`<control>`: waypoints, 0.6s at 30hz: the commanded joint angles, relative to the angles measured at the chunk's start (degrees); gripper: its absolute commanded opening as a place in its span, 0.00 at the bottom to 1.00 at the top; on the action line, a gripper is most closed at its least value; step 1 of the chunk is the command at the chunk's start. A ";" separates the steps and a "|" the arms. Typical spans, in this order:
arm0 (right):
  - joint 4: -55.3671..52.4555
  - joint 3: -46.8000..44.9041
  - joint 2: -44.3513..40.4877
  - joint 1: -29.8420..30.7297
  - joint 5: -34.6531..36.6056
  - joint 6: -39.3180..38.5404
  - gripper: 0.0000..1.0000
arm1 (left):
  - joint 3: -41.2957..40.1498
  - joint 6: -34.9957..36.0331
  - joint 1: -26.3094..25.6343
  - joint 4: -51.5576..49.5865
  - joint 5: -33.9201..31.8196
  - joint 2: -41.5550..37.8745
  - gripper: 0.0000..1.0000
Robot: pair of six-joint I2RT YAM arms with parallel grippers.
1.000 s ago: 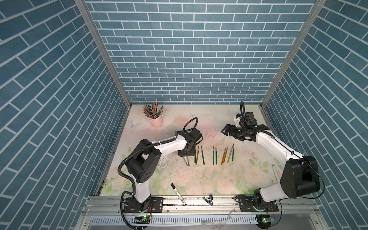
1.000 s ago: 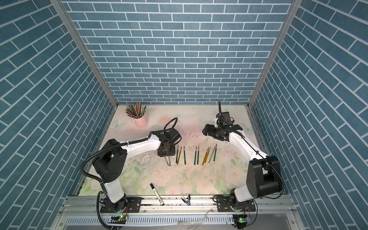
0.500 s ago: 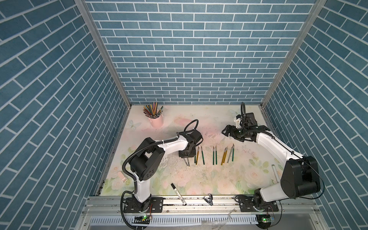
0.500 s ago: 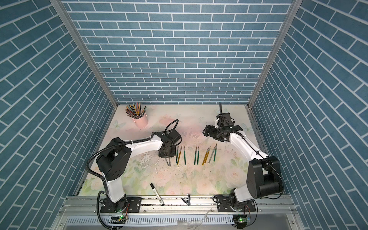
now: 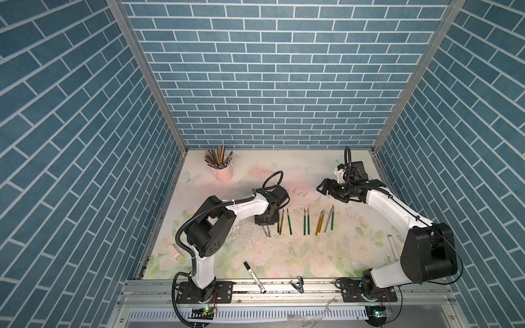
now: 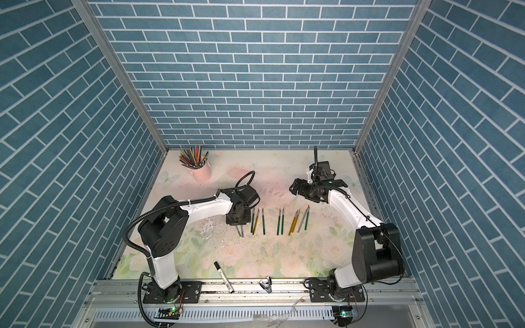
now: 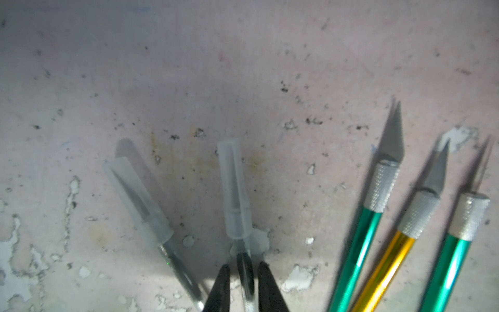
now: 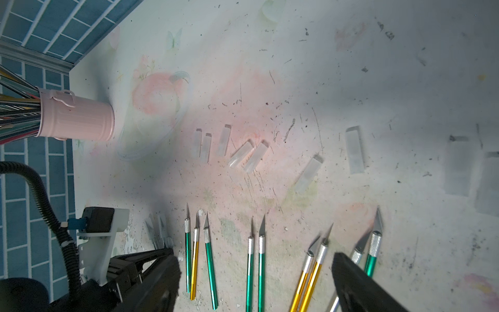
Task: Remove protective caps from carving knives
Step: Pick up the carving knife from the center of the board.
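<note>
9 of the 11 thin, pencil-like carving knives (image 8: 208, 259), with metallic green, gold or silver-grey handles, lie in a row on the worn floral tabletop (image 5: 284, 255), grey blades bare. 9 short translucent whitish plastic caps (image 8: 255, 158) lie loose beyond the blade tips, the 2 closest to the right wrist lens blurred.

The step in hand, as I judge it, is the pick-up of knife 10. At the row's left end 2 silver-grey knives wear caps, lying side by side and splayed at the tips. My left gripper (image 7: 244, 267) points straight down over the capped knife (image 7: 246, 286) next to the green handles. Its black fingers (image 7: 270, 291) sit nearly together on either side of the handle, just behind the cap. One looks to touch the metal, but I cannot tell whether the pinch is firm.

The left arm reaches forward, wrist bent down. The right arm stretches toward the far side, and the right gripper (image 5: 323, 189) is off the table near the loose caps, fingers wide apart and empty.

Next, I reckon, the knife needs lifting clear of its neighbour and presenting tip-first. The right fingers can then close on the cap alone and pull along the blade's line, never across it.
</note>
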 commanded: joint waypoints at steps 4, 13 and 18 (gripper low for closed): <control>0.43 -0.19 -1.08 -0.45 -1.42 0.23 0.89 | -0.47 0.42 0.11 -0.43 -0.47 3.06 0.11; -1.75 2.07 -0.30 -0.48 -1.34 -0.35 0.87 | 1.21 3.15 0.09 -1.23 -1.56 -1.28 0.05; -1.09 2.63 -0.18 -0.49 -2.45 0.40 0.86 | 2.13 5.27 0.09 -0.25 -0.32 -4.01 0.04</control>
